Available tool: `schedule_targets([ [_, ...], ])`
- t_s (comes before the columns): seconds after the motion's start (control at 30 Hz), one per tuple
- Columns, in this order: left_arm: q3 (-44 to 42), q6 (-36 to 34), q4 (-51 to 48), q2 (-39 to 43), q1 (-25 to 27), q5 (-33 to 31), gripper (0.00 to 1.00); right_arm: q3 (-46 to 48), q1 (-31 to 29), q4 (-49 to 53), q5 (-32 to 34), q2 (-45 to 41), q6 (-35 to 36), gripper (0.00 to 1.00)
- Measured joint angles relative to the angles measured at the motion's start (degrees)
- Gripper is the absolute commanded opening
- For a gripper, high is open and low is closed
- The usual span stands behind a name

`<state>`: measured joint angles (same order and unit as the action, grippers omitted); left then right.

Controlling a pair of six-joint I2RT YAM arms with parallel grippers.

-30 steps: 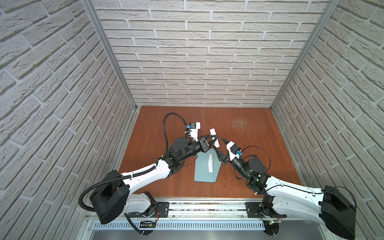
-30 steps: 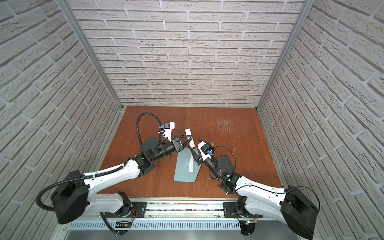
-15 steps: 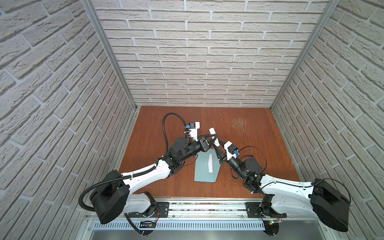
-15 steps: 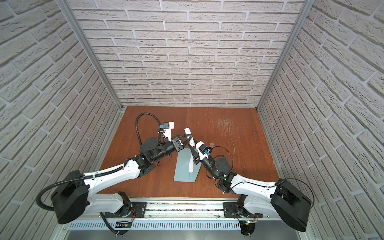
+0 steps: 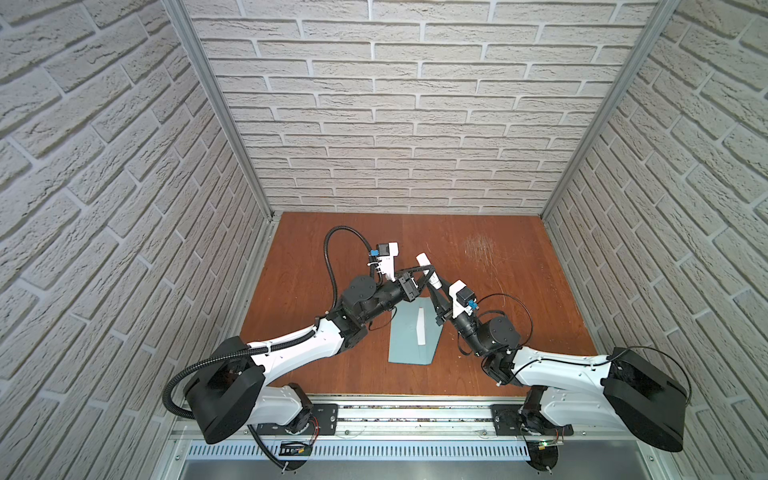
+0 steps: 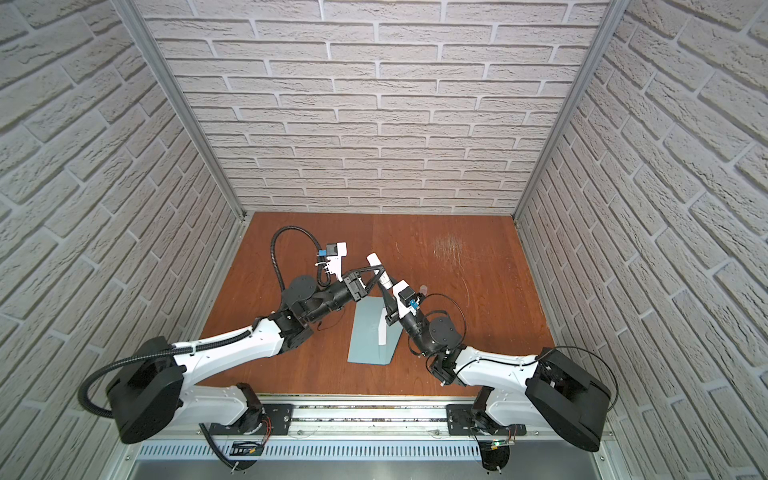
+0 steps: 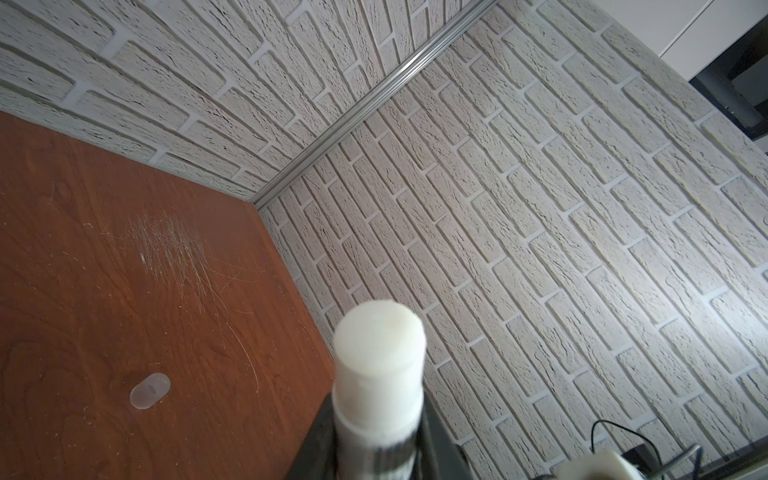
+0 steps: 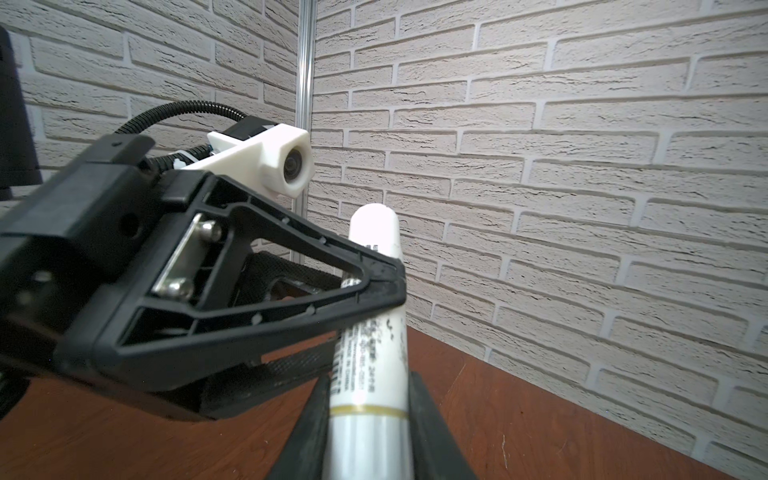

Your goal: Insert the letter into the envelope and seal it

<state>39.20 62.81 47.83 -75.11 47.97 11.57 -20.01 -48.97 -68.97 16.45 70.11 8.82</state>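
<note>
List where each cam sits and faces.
Top views: overhead at the front, facing down at table and back wall; left arm, right arm show.
Left wrist: on left arm, facing back-right corner; left pincer grips the stick.
Right wrist: on right arm, facing back-left corner; right pincer, left pincer, left camera show.
Shared: wrist views both show the stick.

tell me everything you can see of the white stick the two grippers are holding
The white stick is a smooth, plastic-looking cylinder with dark print, a barcode and a thin gold band near one end. Its other end is uncapped, and the left wrist view shows a paler, stepped tip there. It is held tilted above the table. The left gripper clamps its middle and the right gripper grips the banded end. Nothing else touches it. A small clear cap lies apart on the table.
</note>
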Motion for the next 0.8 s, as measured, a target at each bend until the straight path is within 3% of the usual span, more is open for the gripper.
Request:
schedule_targets([
  [0.53,-0.6,0.4,0.4,-0.2,1.1,0.5,0.00,-1.2,0.0,0.6,-1.8,-0.3,-0.7,0.35],
  [0.8,-0.6,0.4,0.5,-0.2,1.4,0.4,0.00,-1.2,0.0,0.3,-1.5,-0.2,-1.3,0.18],
])
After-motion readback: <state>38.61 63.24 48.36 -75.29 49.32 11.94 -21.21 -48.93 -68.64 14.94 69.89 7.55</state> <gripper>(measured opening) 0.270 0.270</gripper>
